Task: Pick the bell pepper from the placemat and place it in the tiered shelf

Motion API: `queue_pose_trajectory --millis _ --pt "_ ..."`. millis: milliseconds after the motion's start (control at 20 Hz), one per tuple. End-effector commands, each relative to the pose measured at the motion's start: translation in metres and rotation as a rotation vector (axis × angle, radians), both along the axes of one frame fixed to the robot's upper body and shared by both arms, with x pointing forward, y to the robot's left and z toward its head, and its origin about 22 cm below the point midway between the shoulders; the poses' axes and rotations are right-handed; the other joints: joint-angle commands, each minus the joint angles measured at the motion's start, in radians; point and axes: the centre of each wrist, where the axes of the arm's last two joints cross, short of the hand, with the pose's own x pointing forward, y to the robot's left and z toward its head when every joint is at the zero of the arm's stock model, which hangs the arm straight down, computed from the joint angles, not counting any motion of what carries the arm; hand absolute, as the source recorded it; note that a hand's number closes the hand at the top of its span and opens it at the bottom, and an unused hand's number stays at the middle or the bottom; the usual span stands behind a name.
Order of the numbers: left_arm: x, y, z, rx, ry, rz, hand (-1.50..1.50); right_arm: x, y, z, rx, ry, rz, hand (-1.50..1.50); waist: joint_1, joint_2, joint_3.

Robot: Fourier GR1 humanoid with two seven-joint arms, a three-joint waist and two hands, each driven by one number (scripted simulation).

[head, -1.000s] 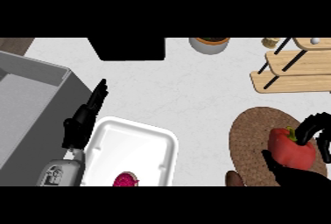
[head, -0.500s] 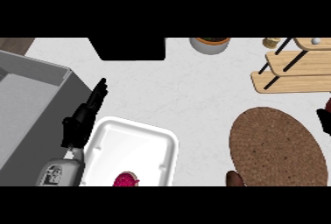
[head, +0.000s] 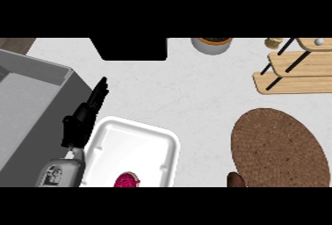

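The round brown woven placemat point(head: 279, 147) lies at the lower right with nothing on it. No bell pepper shows in the head view. The wooden tiered shelf point(head: 298, 66) stands at the upper right, its boards bare apart from small items at the very top. My left hand point(head: 84, 116) rests at the left beside the white tray, fingers straight and pointing up toward the back. My right hand is out of the view.
A white tray point(head: 133, 149) sits at lower centre with a magenta object point(head: 126, 180) at its near edge. A grey open-topped box fills the left. A pot point(head: 212, 44) and a black box point(head: 130, 47) stand at the back. A small brown thing point(head: 235, 179) lies by the placemat.
A second ago my right hand was curled on the red bell pepper over the placemat. Both have since moved off the right edge, leaving the placemat bare. The left hand stayed still.
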Motion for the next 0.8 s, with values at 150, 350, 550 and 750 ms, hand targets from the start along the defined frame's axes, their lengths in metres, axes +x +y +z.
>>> queue_pose_trajectory --millis 150,350,550,750 --pt "0.005 0.011 0.004 0.004 -0.026 -0.011 0.0 0.031 -0.028 0.019 -0.014 -0.05 -0.058 1.5 0.001 0.001 0.0" --pt "-0.008 0.008 0.01 0.013 -0.001 -0.011 0.0 0.039 -0.035 0.017 -0.107 -0.045 -0.061 1.5 0.003 0.0 0.0" --pt "0.012 0.001 -0.01 0.005 -0.014 -0.007 0.0 0.066 -0.032 0.017 -0.17 -0.08 -0.082 1.5 0.002 0.003 0.0" --pt "0.009 -0.001 -0.002 0.016 -0.03 -0.009 0.0 0.078 -0.07 0.025 -0.184 -0.067 -0.103 1.5 0.002 0.002 0.0"
